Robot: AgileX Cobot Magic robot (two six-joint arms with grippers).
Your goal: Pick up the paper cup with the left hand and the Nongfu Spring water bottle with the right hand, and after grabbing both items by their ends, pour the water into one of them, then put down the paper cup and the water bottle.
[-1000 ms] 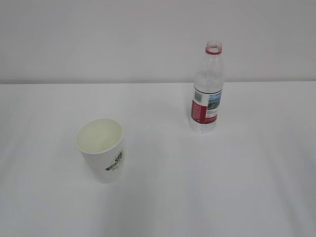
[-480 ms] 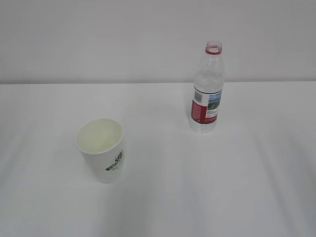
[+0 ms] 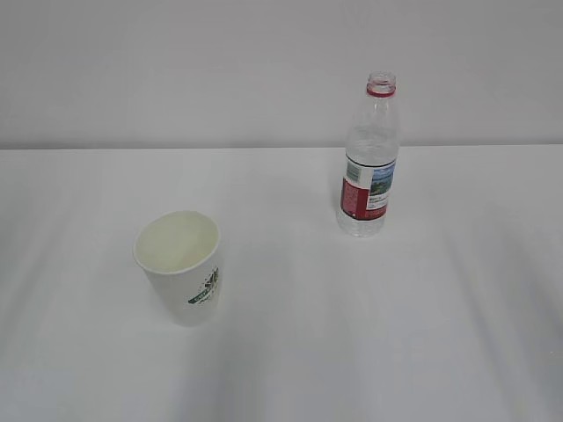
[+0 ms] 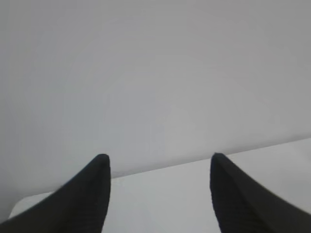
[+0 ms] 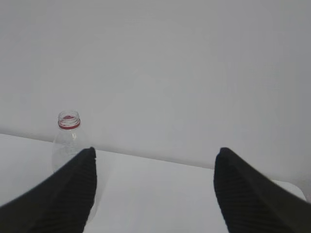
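paper cup (image 3: 179, 266): upright, front-left of the bottle, well apart; probably light, crushable; grip mid-wall gently.
Nongfu Spring water bottle (image 3: 369, 158): uncapped, upright; thin, slick; grip low.
left hand (image 4: 158, 194): jaws apart, empty.
right hand (image 5: 154, 191): jaws apart, empty.

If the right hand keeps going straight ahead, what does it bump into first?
Probably nothing on the table. The right hand is open; the water bottle stands off to its left, behind one finger. Straight ahead shows only table and wall, though depth is unclear.

A white paper cup (image 3: 179, 264) stands upright and open, well left of and nearer than the uncapped, red-labelled Nongfu Spring water bottle (image 3: 369, 163), also upright.
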